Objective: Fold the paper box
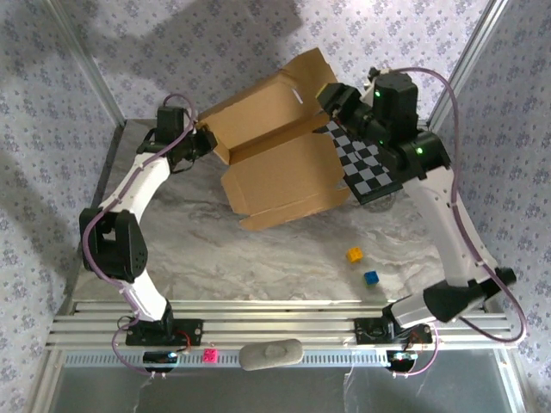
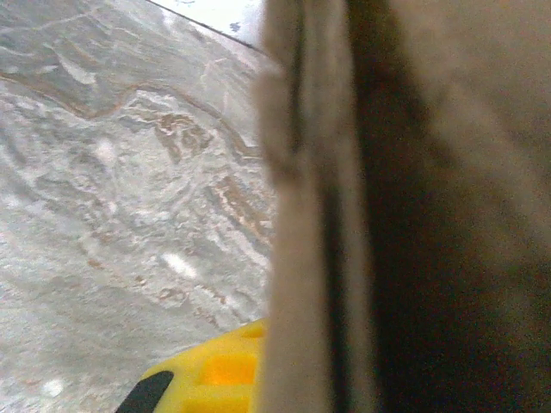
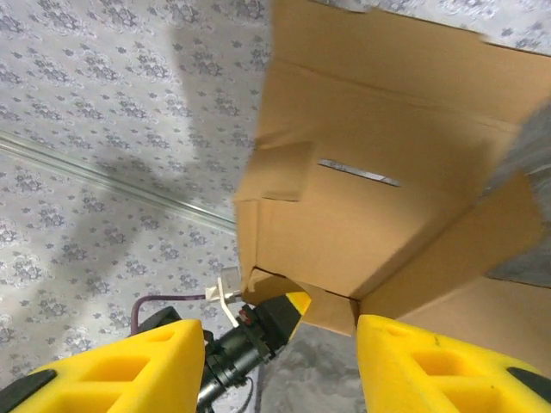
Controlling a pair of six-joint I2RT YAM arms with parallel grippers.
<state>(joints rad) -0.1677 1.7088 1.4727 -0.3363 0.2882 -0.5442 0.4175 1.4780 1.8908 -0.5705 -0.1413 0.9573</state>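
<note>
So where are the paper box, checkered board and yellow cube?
paper box (image 1: 284, 185), top external view, its lower panel.
checkered board (image 1: 366, 168), top external view, its middle squares.
yellow cube (image 1: 354, 255), top external view, its top face.

1. The paper box (image 1: 275, 163) is seen in plain brown.
2. The board (image 1: 366, 168) is checkered in black and white.
3. The table (image 1: 258, 258) is veined in grey, like marble.
4. A yellow cube (image 1: 354, 255) and a blue cube (image 1: 371, 278) are seen.
5. The wall (image 1: 86, 52) is printed with small flowers on pale grey.
</note>
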